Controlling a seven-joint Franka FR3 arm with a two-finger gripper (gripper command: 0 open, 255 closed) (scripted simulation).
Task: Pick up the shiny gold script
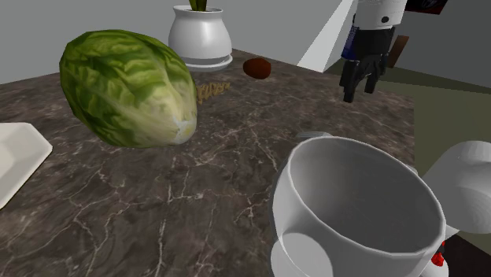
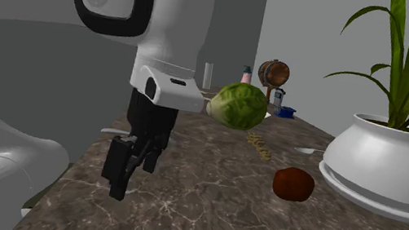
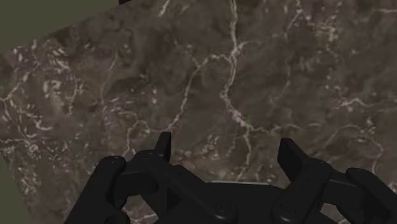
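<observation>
The gold script (image 1: 212,89) is a small golden squiggle lying on the dark marble counter (image 1: 228,181), just beside the big green lettuce (image 1: 130,86) and in front of the white planter (image 1: 200,35). In the second exterior view the script (image 2: 258,146) lies between the lettuce (image 2: 239,104) and a brown lump (image 2: 293,184). My black gripper (image 1: 358,85) hangs open above the counter's far corner, well off toward the shoulder view's right of the script, with nothing between its fingers. It also hovers near the counter's edge (image 2: 124,175). Beneath the gripper (image 3: 227,145) there is bare marble.
A large white cup (image 1: 354,208) stands in the shoulder view's foreground and a white tray (image 1: 16,161) at its left edge. The brown lump (image 1: 256,68) sits near the planter (image 2: 385,164). A small barrel (image 2: 273,72) and a blue item (image 2: 285,112) stand behind the lettuce.
</observation>
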